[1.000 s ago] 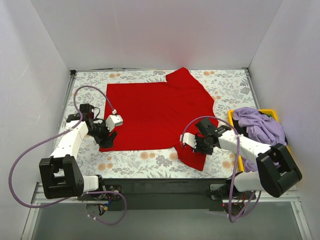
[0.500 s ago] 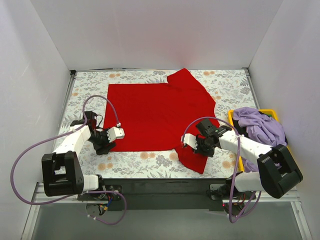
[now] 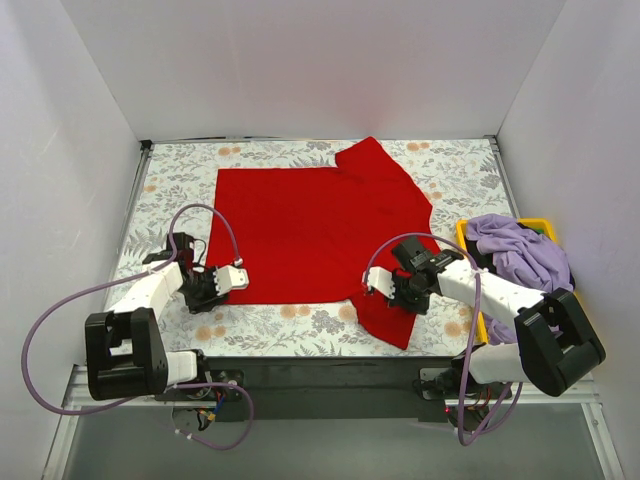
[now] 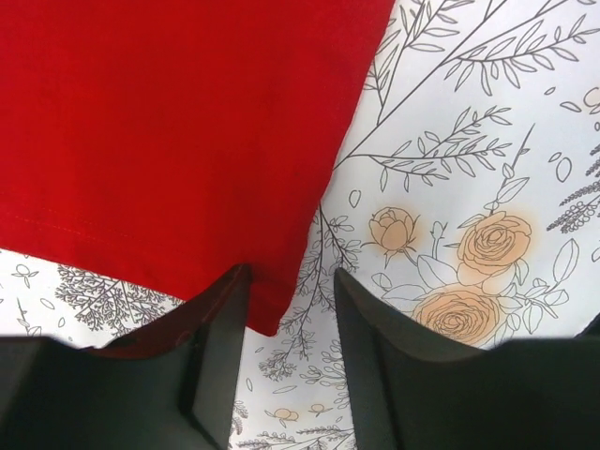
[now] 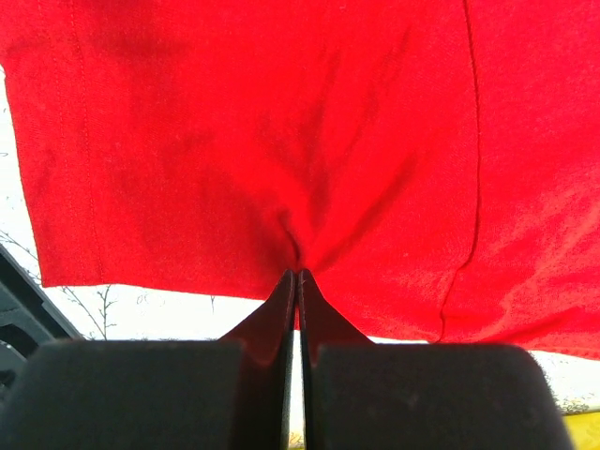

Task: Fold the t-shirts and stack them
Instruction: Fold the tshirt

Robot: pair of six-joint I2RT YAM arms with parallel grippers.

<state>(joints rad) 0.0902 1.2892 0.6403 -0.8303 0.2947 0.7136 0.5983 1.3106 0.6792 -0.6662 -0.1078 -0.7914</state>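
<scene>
The red t-shirt [image 3: 320, 225] lies spread flat on the flowered table, with one sleeve hanging toward the near right. My left gripper [image 3: 228, 290] is open, low over the shirt's near-left corner. In the left wrist view that corner [image 4: 267, 314] sits between the spread fingers of the gripper [image 4: 291, 281], by the left finger. My right gripper [image 3: 398, 297] is shut on the near-right sleeve; in the right wrist view the cloth [image 5: 300, 141] puckers at the closed tips of the gripper [image 5: 297, 274]. The lilac t-shirt [image 3: 520, 250] lies bunched in the yellow bin.
The yellow bin [image 3: 463, 240] stands at the table's right edge, close to my right arm. White walls close in the left, back and right sides. Purple cables loop beside both arms. Bare flowered tablecloth [image 3: 280, 320] shows along the near edge.
My left gripper has moved nearer the table's front, from on the shirt's left edge to its near-left corner. The shirt's left edge has shifted slightly right. The right gripper has kept its hold.
</scene>
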